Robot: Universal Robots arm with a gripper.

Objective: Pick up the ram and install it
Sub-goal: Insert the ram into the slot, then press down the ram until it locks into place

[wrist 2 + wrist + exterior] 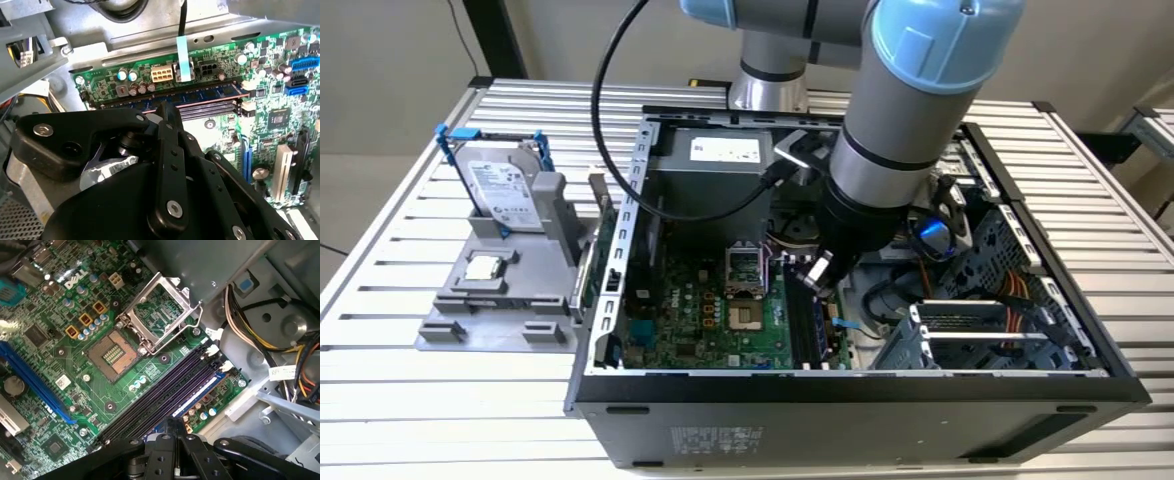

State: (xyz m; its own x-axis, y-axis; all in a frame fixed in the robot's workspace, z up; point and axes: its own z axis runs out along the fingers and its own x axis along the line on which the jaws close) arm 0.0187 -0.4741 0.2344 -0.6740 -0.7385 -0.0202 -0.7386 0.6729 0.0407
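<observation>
The black gripper hangs inside the open black computer case, low over the green motherboard and right above its long memory slots. The long, narrow blue-green ram stick sits edge-up in the slot nearest the motherboard's outer edge, just past the gripper's fingertips. I cannot tell whether the fingers are closed on it. The case rests on a ribbed metal counter

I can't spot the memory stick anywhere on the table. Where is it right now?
The ram sits inside the open computer case, lying along the memory slots at the motherboard's edge, just beyond the claw in the second wrist view.
</observation>
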